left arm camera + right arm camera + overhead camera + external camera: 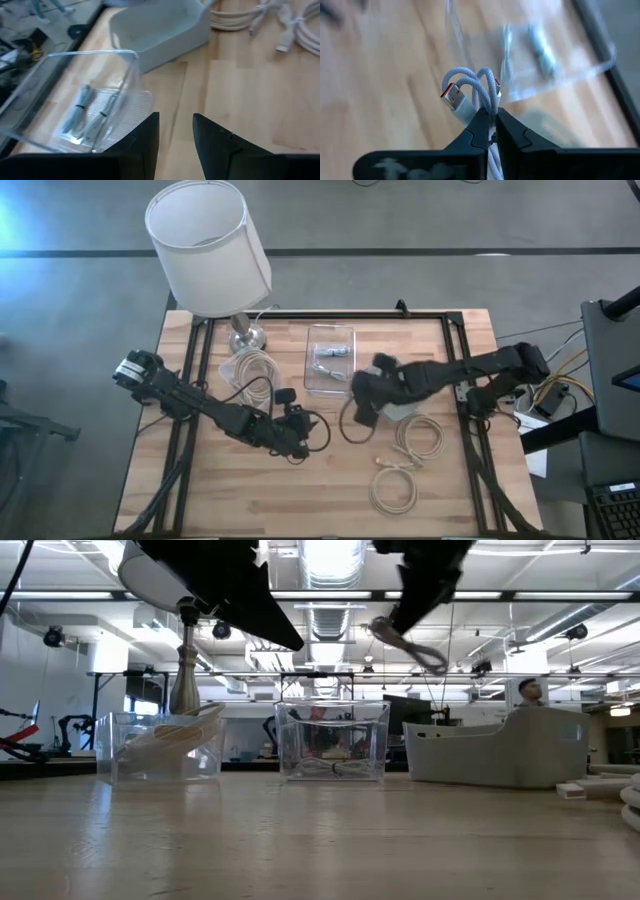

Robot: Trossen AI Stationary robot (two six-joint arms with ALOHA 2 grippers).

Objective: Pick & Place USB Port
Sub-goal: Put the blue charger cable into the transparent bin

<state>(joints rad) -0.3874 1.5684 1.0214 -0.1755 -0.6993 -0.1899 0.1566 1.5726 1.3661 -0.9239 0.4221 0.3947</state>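
My right gripper (490, 112) is shut on a pale braided USB cable (470, 87) with a red-tongued plug (452, 96). In the high view it (360, 408) hovers just near of the clear plastic box (330, 360), which holds a few bundled cables. In the low view the cable (410, 645) hangs high above the table. My left gripper (175, 120) is open and touches nothing. It sits high over the wood (303, 435), left of the right gripper, and faces the clear box (90, 100). My right gripper pinches the coiled cable where several strands bunch together (487, 102), just behind the plug, between its two fingertips. The looped strands and the plug stick out past the fingertips. The cable is lifted clear of the table, and a loop (425, 655) hangs below the gripper.
A grey tray (405, 408) sits under the right arm. Coiled white cables (420, 440) (395, 488) lie on the near right of the table. A lamp (210, 250) stands at the far left, beside a second clear container of cables (250, 370). A black frame rail (330, 318) borders the table.
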